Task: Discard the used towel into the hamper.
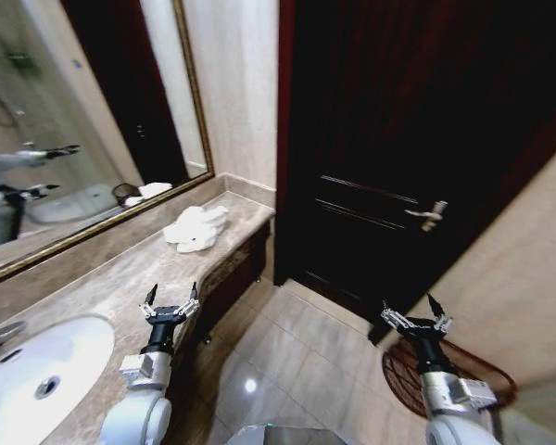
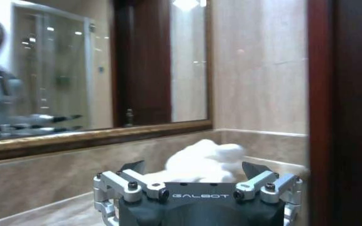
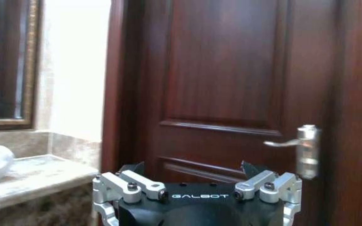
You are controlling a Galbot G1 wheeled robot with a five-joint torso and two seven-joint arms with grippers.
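Marble counter (image 1: pixel 120 278) carries the towel (image 1: pixel 196 227) near its far end; hamper (image 1: pixel 449 375) on the floor. Left gripper (image 1: pixel 170 302) and right gripper (image 1: pixel 416 320) hover, jaws spread, empty. Approach step: next, reach the towel.

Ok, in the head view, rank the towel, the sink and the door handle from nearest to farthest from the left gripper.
From the left gripper, open above the counter's front edge:
1. The towel, ahead of it on the counter toward the far end.
2. The sink, to its left in the counter, only somewhat farther than the towel.
3. The door handle, off to its right on the dark door, plainly farthest.
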